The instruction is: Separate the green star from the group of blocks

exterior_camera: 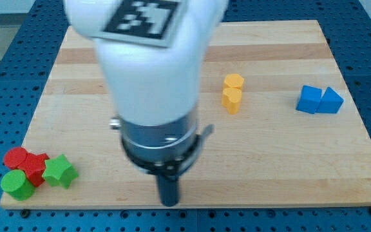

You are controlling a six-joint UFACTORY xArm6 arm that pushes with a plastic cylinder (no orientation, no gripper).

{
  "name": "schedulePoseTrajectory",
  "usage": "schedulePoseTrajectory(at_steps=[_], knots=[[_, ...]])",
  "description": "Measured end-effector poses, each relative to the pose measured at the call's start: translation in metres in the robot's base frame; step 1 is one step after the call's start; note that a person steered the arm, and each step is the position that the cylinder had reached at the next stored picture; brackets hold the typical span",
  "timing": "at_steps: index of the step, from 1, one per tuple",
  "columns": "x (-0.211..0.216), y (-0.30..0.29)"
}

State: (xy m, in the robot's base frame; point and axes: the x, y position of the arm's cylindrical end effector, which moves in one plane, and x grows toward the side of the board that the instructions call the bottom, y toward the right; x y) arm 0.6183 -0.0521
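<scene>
While my tip [169, 201] shows, arm hides mid-board [288, 154].

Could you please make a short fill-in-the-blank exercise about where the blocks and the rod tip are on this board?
1. The green star touches a ____ block on its left.
2. The two blue blocks lie near the view's ____ edge.
3. My tip is on the view's ____ side of the green star.
4. The two ____ blocks lie between the arm and the blue blocks.

Missing words: red; right; right; yellow
</scene>
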Motion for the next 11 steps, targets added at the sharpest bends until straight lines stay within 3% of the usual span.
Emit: schedulePoseTrajectory(at_steps=[2,3,5,6,8,9,10,11], knots=[[-0.013,-0.031],[-0.086,-0.051],[-0.155,-0.184],[-0.167,-0.25],[-0.162,-0.238],[-0.156,-0.174],[-0.091,-0.123],[-0.058,-0.079]])
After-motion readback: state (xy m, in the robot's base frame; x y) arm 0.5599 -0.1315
